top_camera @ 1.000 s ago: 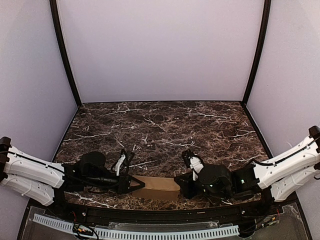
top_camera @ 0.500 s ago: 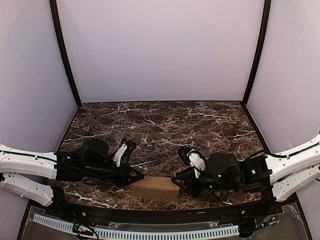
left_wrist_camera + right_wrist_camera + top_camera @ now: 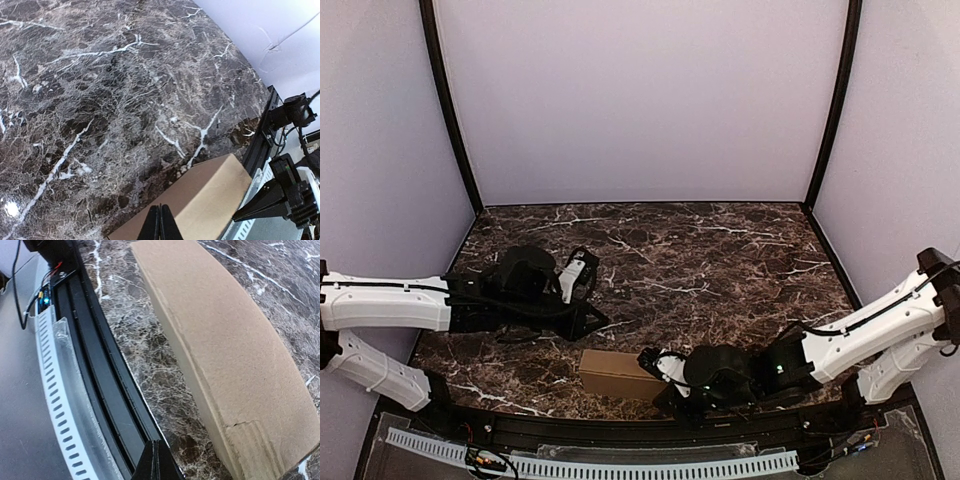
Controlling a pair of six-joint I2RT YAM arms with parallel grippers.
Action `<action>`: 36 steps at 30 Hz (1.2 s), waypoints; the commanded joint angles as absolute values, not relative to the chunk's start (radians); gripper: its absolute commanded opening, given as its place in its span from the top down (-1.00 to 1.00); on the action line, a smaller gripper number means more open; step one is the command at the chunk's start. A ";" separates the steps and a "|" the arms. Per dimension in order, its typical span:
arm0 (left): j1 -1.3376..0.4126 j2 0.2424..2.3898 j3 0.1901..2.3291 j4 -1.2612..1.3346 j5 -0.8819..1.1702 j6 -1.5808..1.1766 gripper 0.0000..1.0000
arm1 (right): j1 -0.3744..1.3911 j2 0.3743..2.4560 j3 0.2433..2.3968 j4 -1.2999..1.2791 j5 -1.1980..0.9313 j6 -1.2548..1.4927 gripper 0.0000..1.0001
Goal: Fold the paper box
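Observation:
The paper box [image 3: 616, 375] is a slim closed brown carton lying flat near the table's front edge. My left gripper [image 3: 604, 323] is shut and empty, held above the marble just behind the box. In the left wrist view its shut fingertips [image 3: 160, 223] point down over the box [image 3: 206, 197]. My right gripper [image 3: 664, 396] is shut and empty, low at the box's right front corner. In the right wrist view its fingertips [image 3: 158, 461] sit over the table's front edge, with the box [image 3: 225, 335] alongside to the right.
A black rail [image 3: 97, 375] and a white slotted strip [image 3: 620, 467] run along the table's front edge, close to the box. Dark marble tabletop [image 3: 670, 250] stretches back to the lilac walls [image 3: 640, 100]. The right arm's black gripper [image 3: 280, 197] shows beyond the box.
My left gripper has pulled off the box's left end, moving back and up. My right gripper has slid left and nearer, down to the box's right front corner.

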State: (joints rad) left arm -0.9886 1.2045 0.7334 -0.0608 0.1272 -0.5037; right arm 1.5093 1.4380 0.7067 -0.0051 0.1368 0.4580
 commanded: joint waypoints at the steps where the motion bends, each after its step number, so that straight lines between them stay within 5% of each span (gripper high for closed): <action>1: -0.946 1.292 0.763 -0.057 0.203 -0.477 0.99 | 1.514 1.505 0.759 0.015 0.275 0.516 1.00; 19: -0.916 1.379 0.712 -0.004 0.248 -0.503 0.99 | 1.291 1.656 0.768 0.210 0.399 0.484 1.00; 36: -0.916 1.417 0.683 0.089 0.282 -0.526 0.99 | 1.137 1.802 0.668 0.568 0.076 0.738 1.00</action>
State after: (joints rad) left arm -0.9226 1.4006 0.7113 0.0669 0.2558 -0.5121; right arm 1.1427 1.7657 0.6922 0.4271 0.1825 0.6403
